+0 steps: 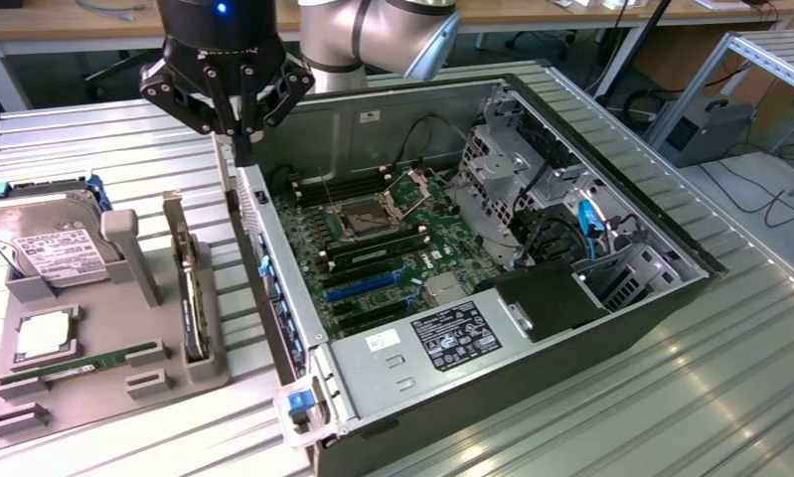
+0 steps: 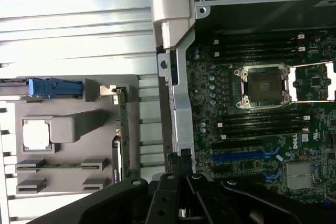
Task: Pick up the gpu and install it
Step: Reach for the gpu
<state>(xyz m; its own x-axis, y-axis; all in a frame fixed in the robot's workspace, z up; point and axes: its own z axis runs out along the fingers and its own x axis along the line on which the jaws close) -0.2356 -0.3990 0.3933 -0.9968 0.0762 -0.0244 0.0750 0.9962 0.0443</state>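
Green circuit board on edge, with a silver end bracket, marked the gpu point(image 1: 191, 298), which stood upright in a slot of the grey holder tray point(image 1: 91, 383) at the lower left of the exterior view. It was outside the computer case point(image 1: 370, 109) and just beside the case's near side wall. In the wrist view the gpu point(image 2: 122, 129) showed edge-on as a thin green strip in the same tray.

On that tray, further to the exterior view's left, sat a hard drive point(image 1: 46, 238) with a white label, a processor chip point(image 1: 42, 338) lying flat, and a narrow green memory stick point(image 1: 98, 360) in its groove.

At the upper left of the exterior view, the black gripper point(image 1: 241, 149) hung with its fingers pressed together and nothing between them. Its tips pointed down just above the top edge of the case's side wall. In the wrist view the gripper point(image 2: 178, 163) sat over the silver rail of that wall, between the tray and the motherboard point(image 2: 252, 129). It was apart from the gpu.

Inside the open case the motherboard point(image 1: 370, 238) lay exposed, with its processor socket point(image 1: 370, 211) uncovered and blue expansion slots point(image 1: 364, 286) toward the centre of the exterior view.
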